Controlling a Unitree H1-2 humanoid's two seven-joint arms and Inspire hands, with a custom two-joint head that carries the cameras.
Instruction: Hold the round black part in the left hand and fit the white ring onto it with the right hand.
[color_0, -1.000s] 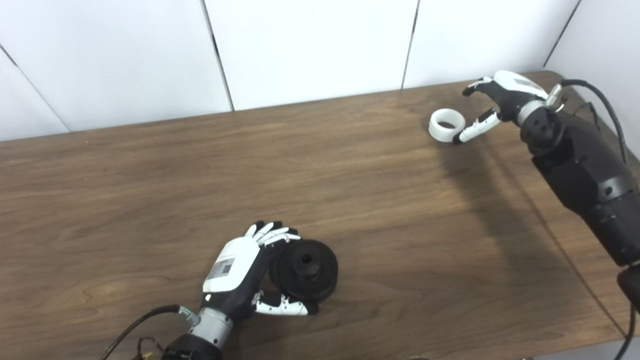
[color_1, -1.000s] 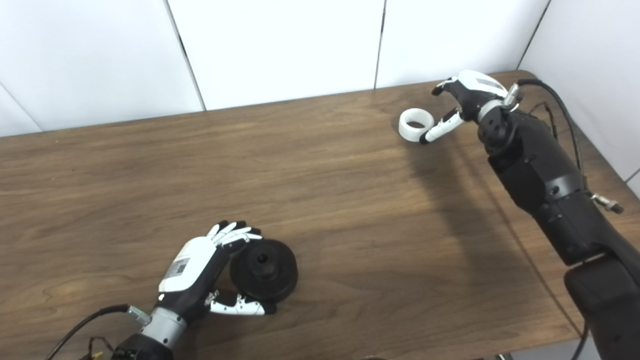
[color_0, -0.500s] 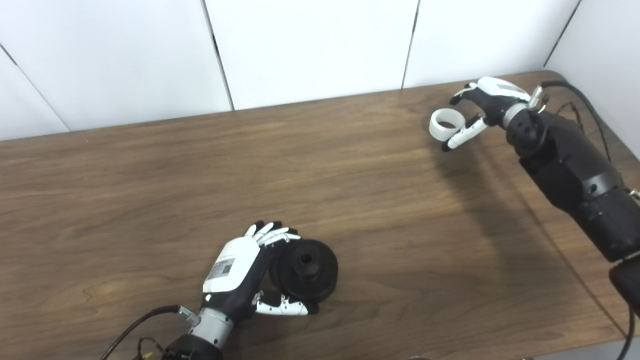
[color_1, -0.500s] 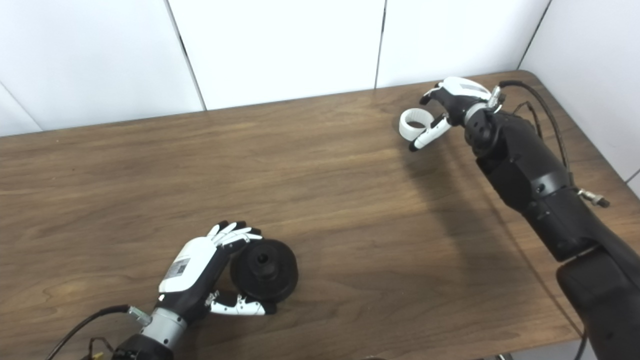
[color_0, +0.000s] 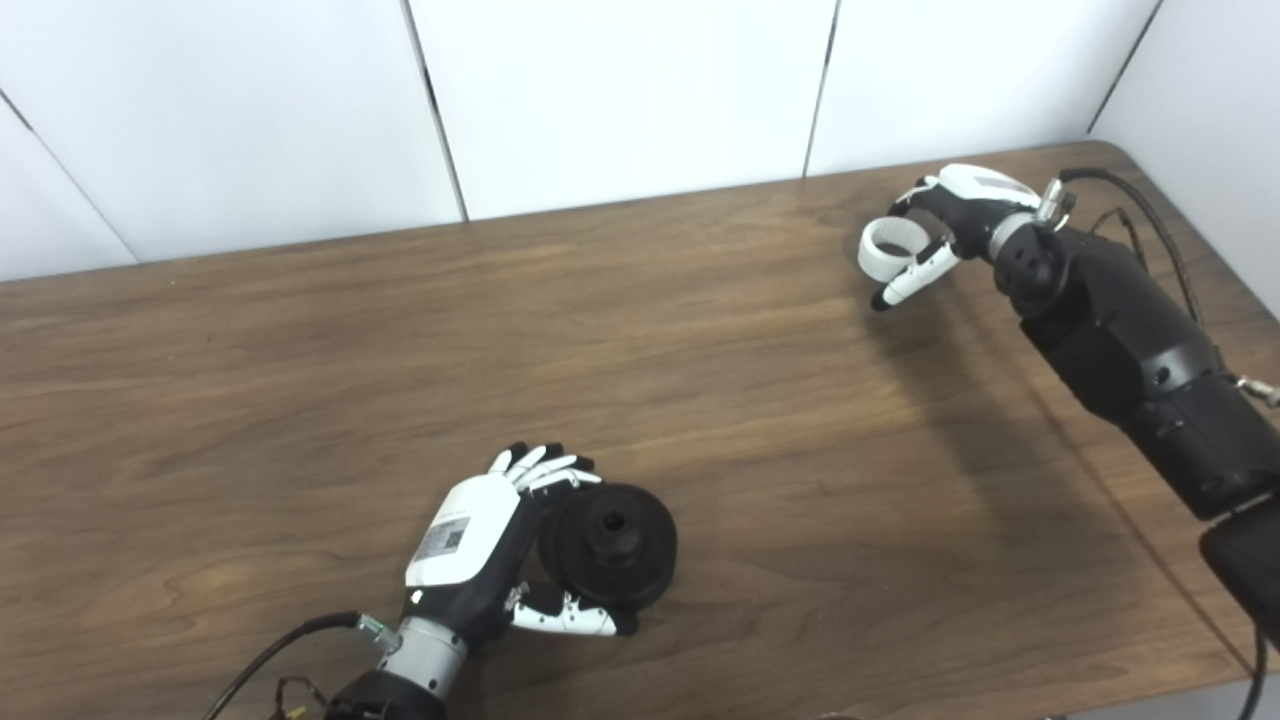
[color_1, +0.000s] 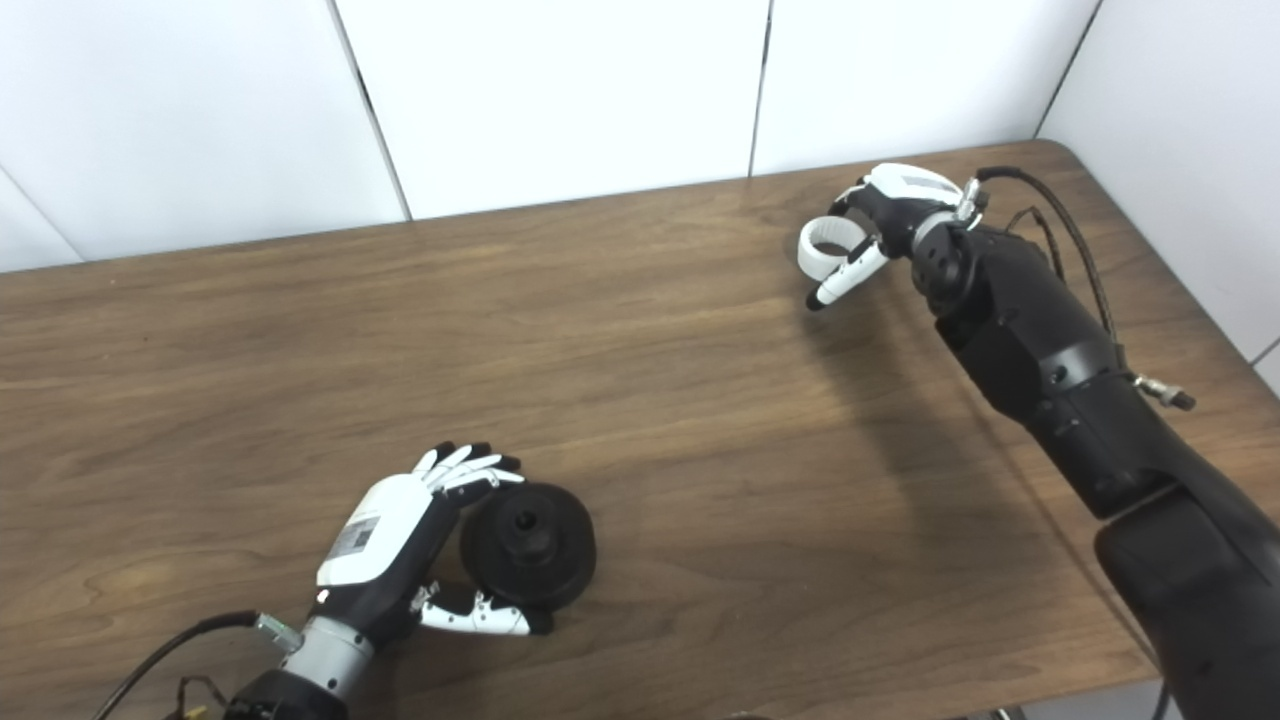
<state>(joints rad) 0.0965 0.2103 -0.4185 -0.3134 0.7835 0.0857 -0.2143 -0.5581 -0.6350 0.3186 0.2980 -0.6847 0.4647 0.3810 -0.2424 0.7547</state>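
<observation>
Your right hand's (color_0: 960, 205) fingers (color_0: 905, 284) are curled around the white ring (color_0: 888, 248) at the table's (color_0: 700, 350) far right. Your left hand (color_0: 480, 545) cups the round black part (color_0: 612, 540), near the front edge.

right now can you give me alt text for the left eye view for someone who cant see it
The robot's left hand grips a round black part near the front of a brown wooden table. Far off, near the back right corner, its right hand closes around a white plastic ring. White wall panels stand behind.
</observation>
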